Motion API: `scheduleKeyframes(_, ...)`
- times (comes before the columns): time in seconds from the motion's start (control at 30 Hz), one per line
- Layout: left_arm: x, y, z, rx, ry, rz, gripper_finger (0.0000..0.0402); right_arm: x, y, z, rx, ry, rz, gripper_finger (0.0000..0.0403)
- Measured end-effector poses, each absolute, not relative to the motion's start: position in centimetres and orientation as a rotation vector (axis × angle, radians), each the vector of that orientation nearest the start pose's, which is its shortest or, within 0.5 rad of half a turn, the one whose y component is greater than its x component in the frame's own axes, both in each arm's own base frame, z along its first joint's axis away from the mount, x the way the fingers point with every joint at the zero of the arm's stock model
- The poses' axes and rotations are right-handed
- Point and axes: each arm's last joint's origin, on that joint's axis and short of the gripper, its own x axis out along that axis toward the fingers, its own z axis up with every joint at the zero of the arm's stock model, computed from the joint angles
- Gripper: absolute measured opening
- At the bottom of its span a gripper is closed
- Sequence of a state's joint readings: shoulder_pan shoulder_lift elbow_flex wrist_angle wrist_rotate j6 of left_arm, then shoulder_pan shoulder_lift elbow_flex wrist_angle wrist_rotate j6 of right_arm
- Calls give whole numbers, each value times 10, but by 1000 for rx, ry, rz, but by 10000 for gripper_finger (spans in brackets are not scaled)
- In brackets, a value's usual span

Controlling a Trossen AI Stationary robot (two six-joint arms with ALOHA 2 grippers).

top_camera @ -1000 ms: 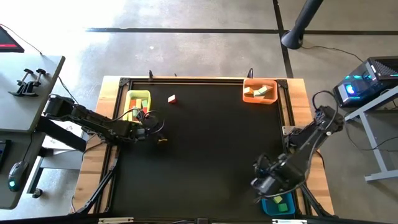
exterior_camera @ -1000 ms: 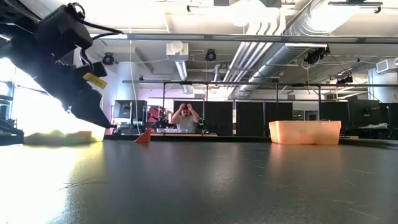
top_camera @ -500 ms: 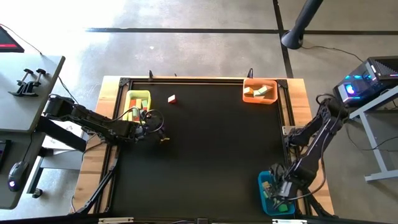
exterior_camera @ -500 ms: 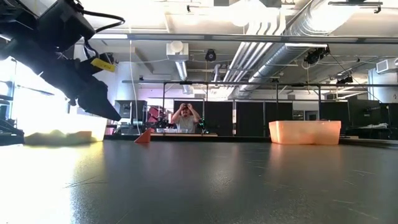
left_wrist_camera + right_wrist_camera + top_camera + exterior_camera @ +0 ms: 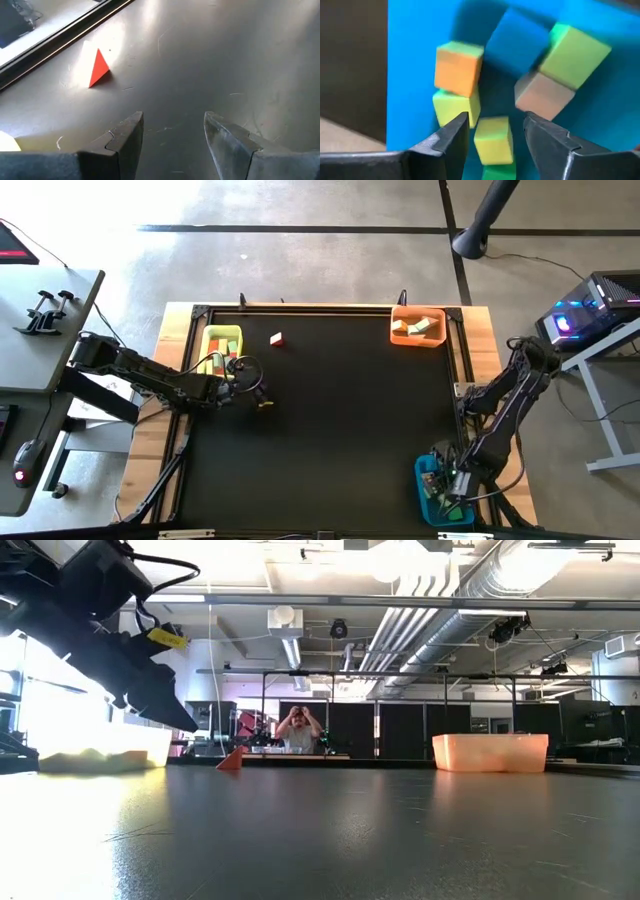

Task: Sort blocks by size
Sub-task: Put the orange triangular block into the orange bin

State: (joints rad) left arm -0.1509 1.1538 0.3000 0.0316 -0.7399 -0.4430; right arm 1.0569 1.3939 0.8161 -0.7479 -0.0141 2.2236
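Note:
A red block [image 5: 276, 338] lies alone on the black mat at the far left, and also shows in the left wrist view [image 5: 99, 68] and the low view [image 5: 231, 759]. My left gripper [image 5: 258, 396] hovers open and empty above the mat, just to the near right of the yellow bin [image 5: 222, 345]; its spread fingers show in the left wrist view [image 5: 173, 120]. My right gripper [image 5: 450, 482] is open and empty over the blue bin [image 5: 428, 492] at the near right corner. Below its fingers [image 5: 495, 120] lie an orange block [image 5: 459, 67], a blue one [image 5: 517, 40], a green one [image 5: 575, 50], a tan one [image 5: 542, 95] and two yellow-green ones [image 5: 492, 140].
An orange bin [image 5: 418, 326] with blocks stands at the far right corner. The yellow bin holds several blocks. A raised frame [image 5: 320, 308] runs around the mat. A person [image 5: 300, 730] stands in the room beyond the far edge.
My right gripper has swung from over the mat toward the table's near right corner and now hangs over the blue bin. My left gripper has shifted a little toward the table's right, staying above the mat.

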Motion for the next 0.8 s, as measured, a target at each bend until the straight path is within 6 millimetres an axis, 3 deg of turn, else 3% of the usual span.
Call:
scheduleKeyframes(0.3, 186, -9, 139, -47, 561, 651, 195, 112, 193, 214, 1183, 1292, -559, 192)
scheduleKeyframes(0.43, 192, -4, 147, -7, 497, 654, 196, 114, 182, 226, 1140, 1154, -471, 193)
scheduleKeyframes(0.6, 197, 20, 155, -17, 425, 734, 222, 126, 164, 231, 976, 922, -458, 193)
scheduleKeyframes(0.8, 192, 65, 156, -123, 427, 771, 282, 150, 142, 233, 719, 715, -496, 193)
